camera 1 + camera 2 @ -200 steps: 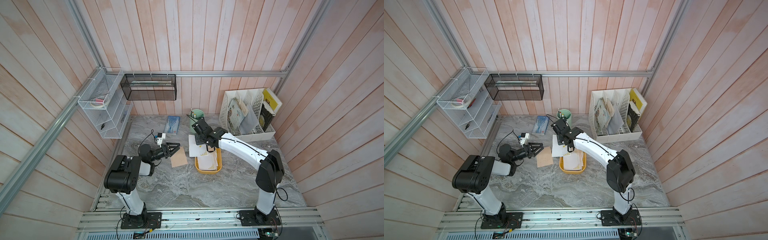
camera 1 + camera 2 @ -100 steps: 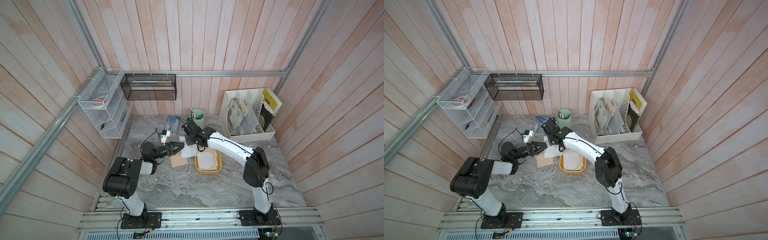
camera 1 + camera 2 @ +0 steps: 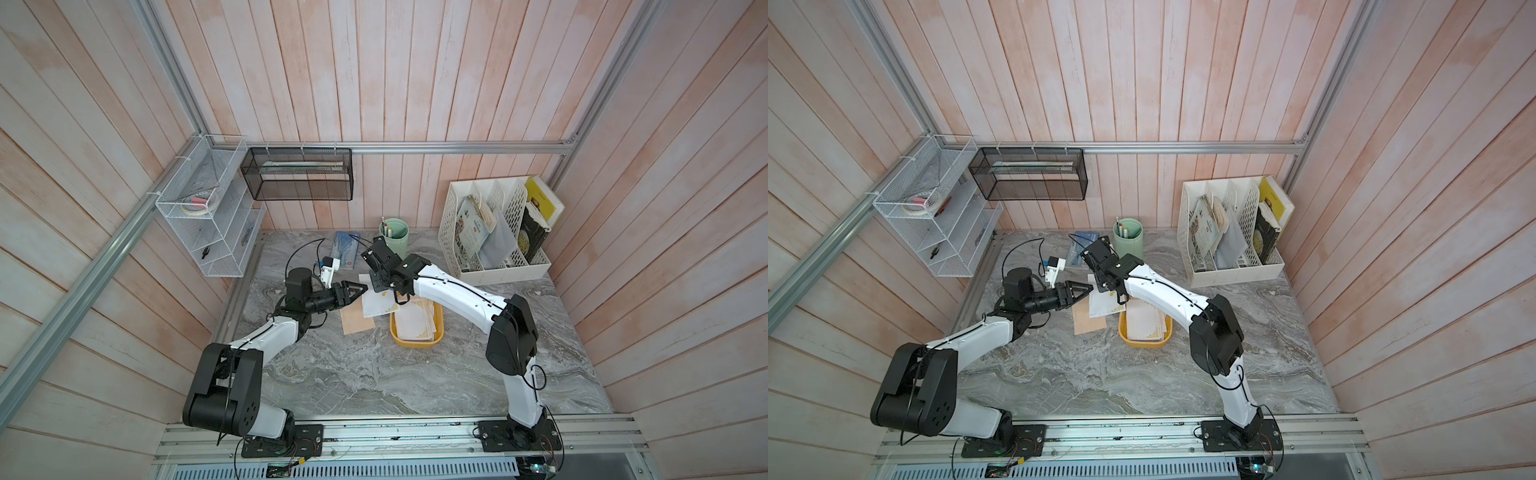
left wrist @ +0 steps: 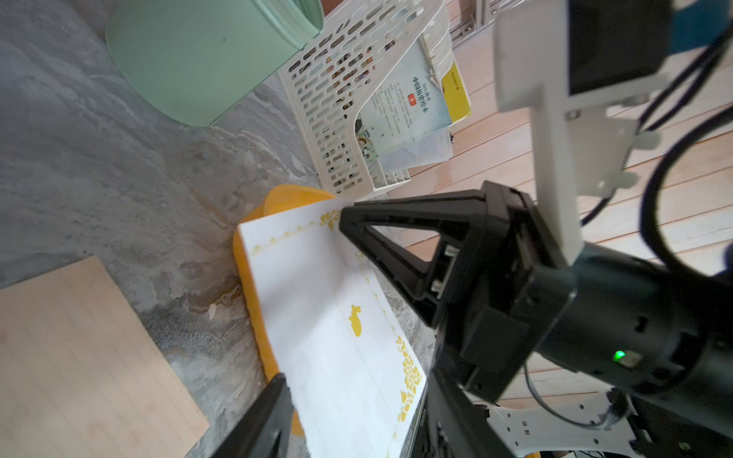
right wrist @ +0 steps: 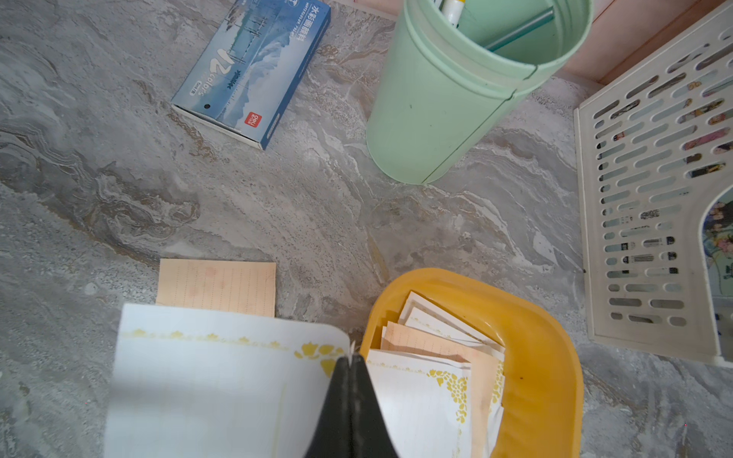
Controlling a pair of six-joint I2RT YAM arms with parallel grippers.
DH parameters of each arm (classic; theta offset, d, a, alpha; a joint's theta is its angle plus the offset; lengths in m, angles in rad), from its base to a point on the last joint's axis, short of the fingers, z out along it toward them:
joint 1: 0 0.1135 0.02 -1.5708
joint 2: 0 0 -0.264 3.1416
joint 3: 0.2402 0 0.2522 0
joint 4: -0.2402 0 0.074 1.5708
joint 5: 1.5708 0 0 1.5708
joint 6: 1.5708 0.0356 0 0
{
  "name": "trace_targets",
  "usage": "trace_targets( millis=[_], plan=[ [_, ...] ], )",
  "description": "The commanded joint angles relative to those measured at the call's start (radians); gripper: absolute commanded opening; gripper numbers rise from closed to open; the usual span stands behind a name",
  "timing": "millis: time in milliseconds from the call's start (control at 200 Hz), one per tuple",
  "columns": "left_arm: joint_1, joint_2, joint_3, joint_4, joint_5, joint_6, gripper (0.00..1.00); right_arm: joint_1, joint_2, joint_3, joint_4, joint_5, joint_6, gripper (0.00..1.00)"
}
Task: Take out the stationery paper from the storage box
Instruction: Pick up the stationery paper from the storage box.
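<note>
The mustard-yellow storage box (image 3: 417, 343) (image 5: 547, 357) sits mid-table and holds several sheets of stationery paper (image 5: 428, 380) (image 3: 415, 322). My right gripper (image 5: 351, 361) (image 3: 376, 286) is shut on the corner of one white, gold-bordered sheet (image 5: 218, 376) (image 4: 329, 317), holding it off the table just left of the box. From the left, my left gripper (image 4: 357, 396) (image 3: 359, 291) stands open, its two fingers on either side of that sheet's free edge without pinching it. One peach sheet (image 3: 355, 322) (image 5: 218, 285) lies flat on the table under the held sheet.
A green pen cup (image 5: 448, 99) and a blue paint box stand behind the grippers. The white perforated file organizer (image 3: 494, 232) fills the back right. A black mesh basket (image 3: 299, 174) and a white wire shelf (image 3: 208, 216) hang on the walls.
My right gripper has carried the white sheet leftward, from over the box toward my left gripper. The left gripper has barely shifted and is now around the sheet's edge.
</note>
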Motion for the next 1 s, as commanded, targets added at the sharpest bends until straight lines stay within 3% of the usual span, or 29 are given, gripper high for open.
trace_targets(
  millis=[0,315,460,500,670,750,790,900,995],
  plan=[
    [0.0,0.013,0.007,-0.078,-0.037,0.054,0.58,0.006,-0.035,-0.017,-0.018,0.017,0.011,0.02],
    [-0.013,0.012,0.018,-0.067,-0.035,0.045,0.58,0.022,-0.024,0.007,0.011,-0.035,-0.008,0.02],
    [-0.029,0.022,0.017,-0.051,-0.039,0.035,0.52,0.041,-0.004,0.047,0.003,-0.042,-0.014,0.02],
    [-0.029,0.022,0.015,-0.047,-0.039,0.033,0.47,0.043,-0.005,0.046,0.003,-0.047,-0.012,0.02],
    [-0.029,0.014,0.014,-0.063,-0.047,0.042,0.03,0.042,-0.03,0.007,0.032,-0.06,-0.01,0.02],
    [-0.029,0.01,0.015,-0.074,-0.05,0.048,0.0,0.042,-0.048,-0.021,0.055,-0.075,-0.007,0.04],
    [-0.029,0.003,0.015,-0.076,-0.048,0.05,0.0,0.043,-0.061,-0.044,0.071,-0.077,-0.006,0.09],
    [-0.023,-0.029,0.008,-0.08,-0.037,0.06,0.0,0.031,-0.129,-0.149,0.145,-0.067,-0.003,0.37],
    [-0.002,-0.056,-0.009,-0.06,-0.002,0.053,0.0,-0.02,-0.244,-0.309,0.272,-0.12,0.012,0.46]
  ],
)
